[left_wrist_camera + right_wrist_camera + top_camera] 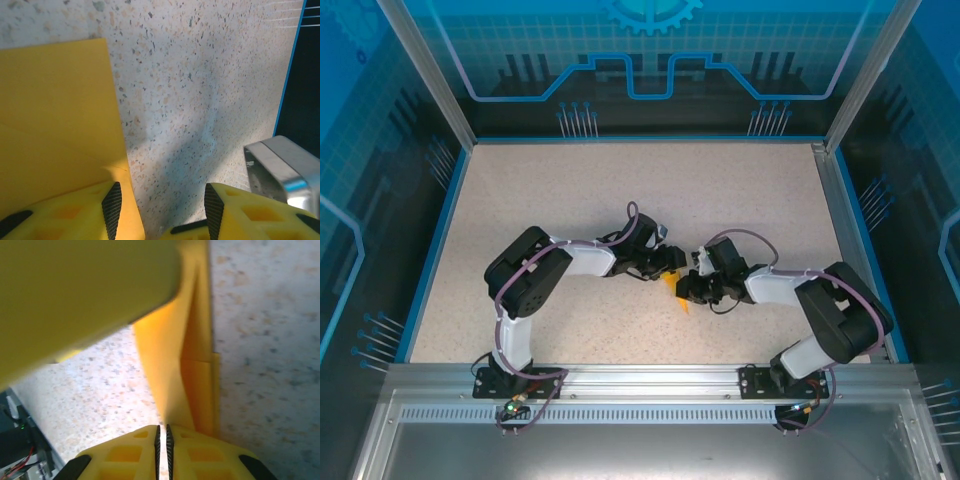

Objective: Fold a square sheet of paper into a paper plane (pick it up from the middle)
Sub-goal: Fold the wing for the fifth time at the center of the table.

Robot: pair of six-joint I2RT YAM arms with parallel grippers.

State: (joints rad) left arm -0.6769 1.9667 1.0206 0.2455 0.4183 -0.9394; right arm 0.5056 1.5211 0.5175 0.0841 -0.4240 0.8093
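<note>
Paper [192, 365], orange-yellow, folded in layers, pinched by right pincer [162, 434]

**A:** Anyone know how the cameras sit on this rig?

**B:** Top one hangs high above and behind the arm bases, looking down and forward across the whole table [620, 190]. Wrist cams ride low, really close to the tabletop: one stares out past the left gripper [162, 207], the other past the right gripper [162, 445].

**A:** Overlap?

**B:** All three catch the table's middle, where the square sheet of paper [680, 298] [55, 125] [192, 365] sits. Right one's so near it blurs.
</note>
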